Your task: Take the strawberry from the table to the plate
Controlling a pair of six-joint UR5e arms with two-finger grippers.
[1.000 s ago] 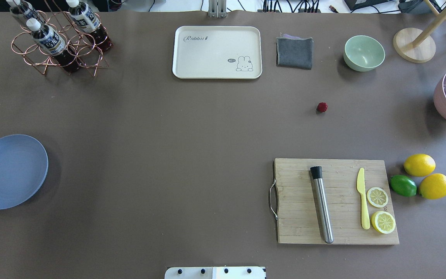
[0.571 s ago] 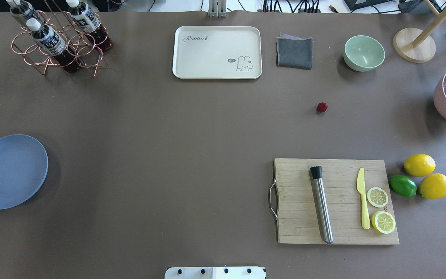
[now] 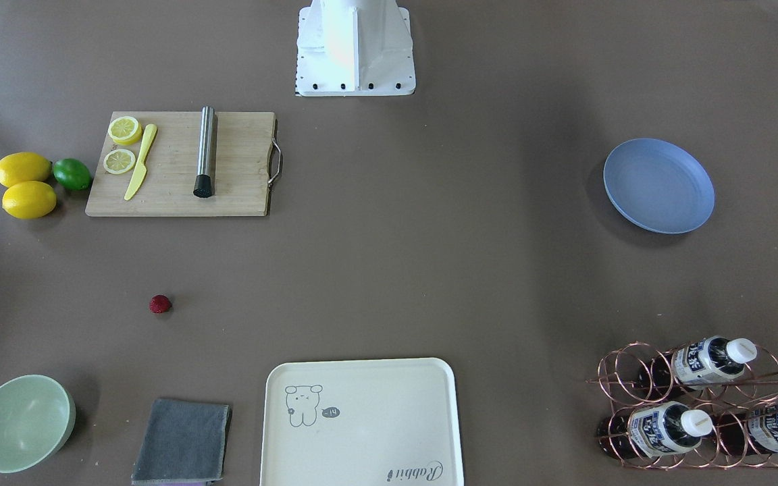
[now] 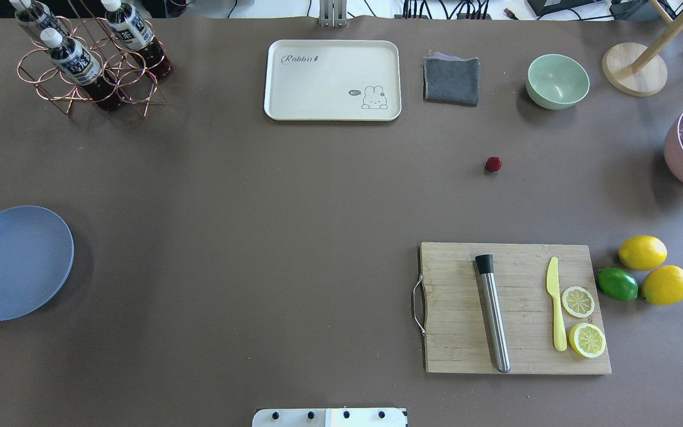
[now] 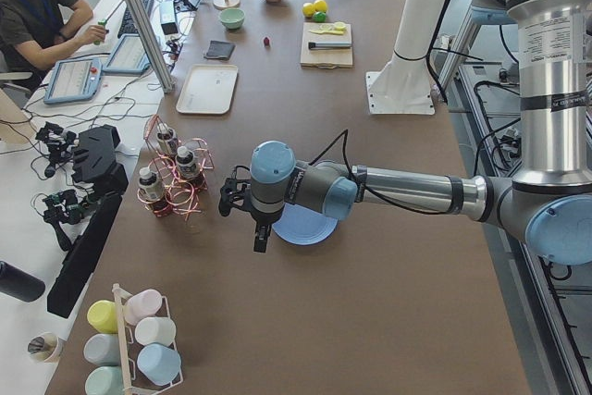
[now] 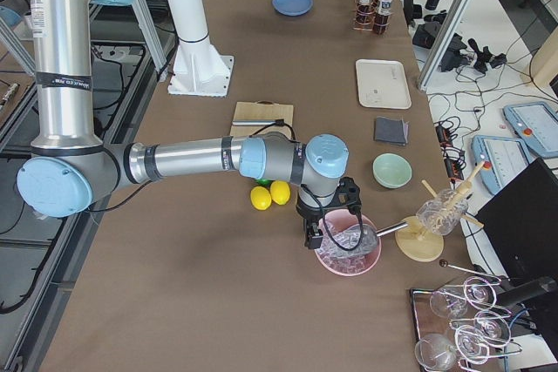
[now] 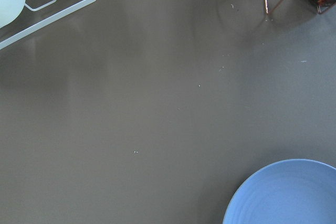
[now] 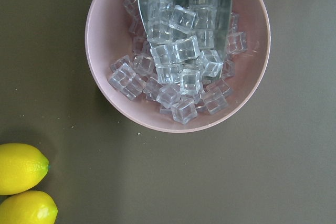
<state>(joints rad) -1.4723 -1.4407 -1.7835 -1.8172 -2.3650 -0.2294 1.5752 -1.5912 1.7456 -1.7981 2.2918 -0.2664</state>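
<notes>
Matte brown-grey table (image 4: pixel 258 196): tiny dark-red bumpy strawberry (image 4: pixel 493 164), probably light, soft; pinch gently mid-body. Left gripper (image 5: pixel 262 239), right gripper (image 6: pixel 309 238): jaw spacing cannot be told.

Overhead, front views oppose, share table (image 4: pixel 258 207); wrist cameras look straight down, close.

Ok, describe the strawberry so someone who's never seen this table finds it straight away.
Find the wooden cutting board on the brown table. Between it and the grey cloth and green bowl, the strawberry lies alone. It is the only small dark-red thing there.
</notes>
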